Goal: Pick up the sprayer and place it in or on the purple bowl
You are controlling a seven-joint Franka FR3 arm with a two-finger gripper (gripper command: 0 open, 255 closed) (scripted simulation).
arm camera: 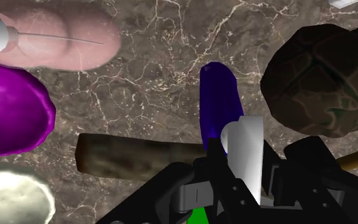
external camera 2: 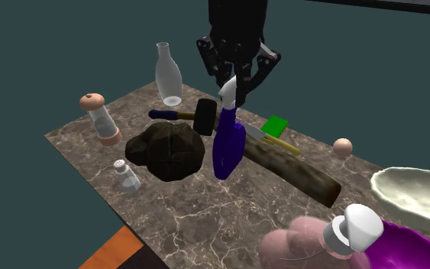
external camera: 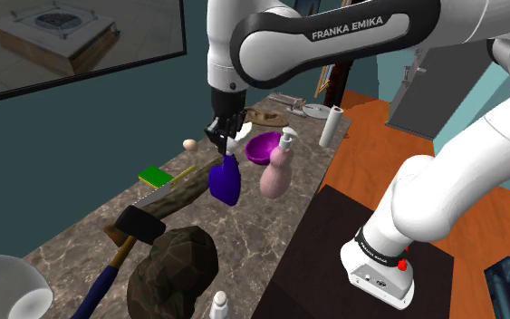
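Grasp done: your black gripper (external camera: 228, 134) clamps the white-headed blue sprayer bottle (external camera: 226, 179); placement in the rounded purple bowl (external camera: 263, 146), shoulder-view two o'clock, remains.

The sprayer (external camera: 226, 179) is a deep blue bottle with a white spray head, at the centre of the shoulder view. It hangs head-up and a little tilted, its head clasped by the black gripper (external camera: 228, 134) (whether its base clears the marbled top (external camera: 271, 227) is hard to tell). The purple bowl (external camera: 264, 146), glossy and open side up, sits just up and right of the bottle in that frame, apart from it.
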